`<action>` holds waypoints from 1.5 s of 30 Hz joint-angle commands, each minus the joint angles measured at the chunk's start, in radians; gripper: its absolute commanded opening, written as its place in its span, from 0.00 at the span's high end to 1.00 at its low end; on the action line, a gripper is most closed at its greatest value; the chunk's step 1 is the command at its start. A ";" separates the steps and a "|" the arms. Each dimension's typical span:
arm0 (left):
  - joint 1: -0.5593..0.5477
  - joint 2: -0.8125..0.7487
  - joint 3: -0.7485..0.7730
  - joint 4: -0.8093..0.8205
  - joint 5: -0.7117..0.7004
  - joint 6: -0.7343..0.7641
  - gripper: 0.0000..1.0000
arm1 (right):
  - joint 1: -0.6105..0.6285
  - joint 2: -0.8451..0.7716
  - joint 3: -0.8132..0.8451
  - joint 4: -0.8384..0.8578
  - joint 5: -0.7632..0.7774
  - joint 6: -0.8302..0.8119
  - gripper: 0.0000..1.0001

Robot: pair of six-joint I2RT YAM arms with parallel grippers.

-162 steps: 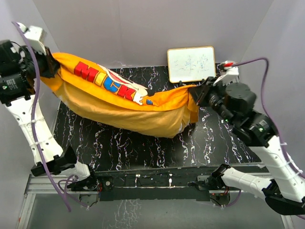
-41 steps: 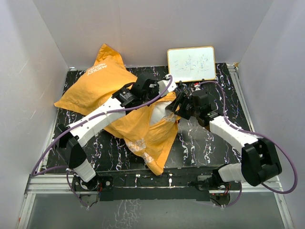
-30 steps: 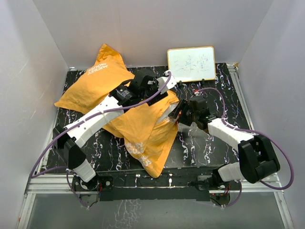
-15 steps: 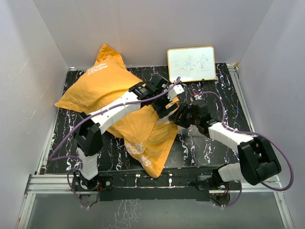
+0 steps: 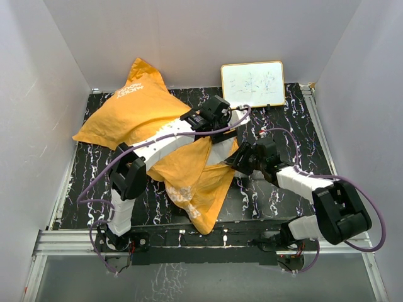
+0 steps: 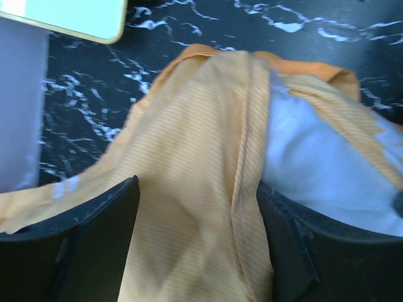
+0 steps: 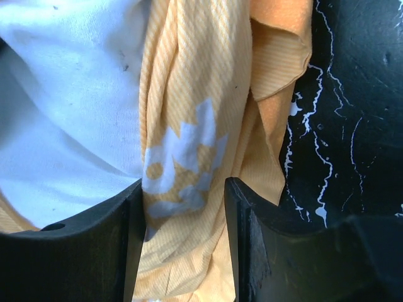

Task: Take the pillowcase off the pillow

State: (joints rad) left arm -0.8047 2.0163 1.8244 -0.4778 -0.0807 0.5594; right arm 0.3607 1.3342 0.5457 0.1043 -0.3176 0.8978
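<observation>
The orange pillowcase [image 5: 138,113] lies crumpled from the back left corner down to the table's middle front. The white pillow [image 5: 219,151] bulges out of its open end. My left gripper [image 5: 227,127] reaches over that opening. In the left wrist view its jaws [image 6: 198,189] stand wide, open, astride a loose fold of pillowcase [image 6: 189,138], with the pillow [image 6: 315,163] to the right. My right gripper [image 5: 240,160] sits at the opening's right edge. In the right wrist view it [image 7: 184,189] is half open around a bunched strip of pillowcase [image 7: 189,94], beside the pillow [image 7: 63,94].
A small framed whiteboard [image 5: 252,85] leans at the back, just behind the left gripper, and its corner [image 6: 63,12] shows in the left wrist view. The black marbled table [image 5: 296,126] is walled in white on three sides. The left arm lies across the pillowcase.
My left gripper has slid right along the pillowcase to its open end near the whiteboard. The right gripper has shifted slightly down and its jaws have widened on the fabric edge.
</observation>
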 commanded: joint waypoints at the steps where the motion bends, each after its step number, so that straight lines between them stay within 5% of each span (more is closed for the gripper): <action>1: 0.003 -0.079 -0.048 0.168 -0.159 0.234 0.31 | -0.011 0.051 -0.002 0.024 0.011 -0.042 0.49; 5: 0.002 -0.076 -0.035 0.240 -0.241 0.319 0.37 | -0.019 0.130 0.003 0.026 0.014 -0.049 0.49; 10: 0.002 -0.137 -0.111 0.454 -0.302 0.460 0.78 | -0.023 0.114 -0.001 0.056 -0.006 -0.050 0.47; 15: 0.009 -0.182 -0.003 0.295 -0.272 0.269 0.99 | -0.048 0.050 0.070 -0.012 0.013 -0.110 0.46; 24: 0.012 -0.338 -0.095 0.004 -0.163 0.000 1.00 | -0.117 -0.083 0.274 -0.095 -0.024 -0.209 0.26; 34: 0.046 -0.424 -0.148 -0.031 -0.153 0.003 1.00 | -0.079 0.013 0.314 -0.011 -0.188 -0.192 0.17; 45: 0.051 -0.428 -0.185 -0.050 -0.135 -0.013 1.00 | 0.022 0.042 0.301 0.013 -0.114 -0.265 0.16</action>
State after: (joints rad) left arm -0.7620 1.6478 1.6627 -0.5240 -0.2161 0.5610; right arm 0.3759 1.3552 0.8597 0.0334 -0.4431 0.6636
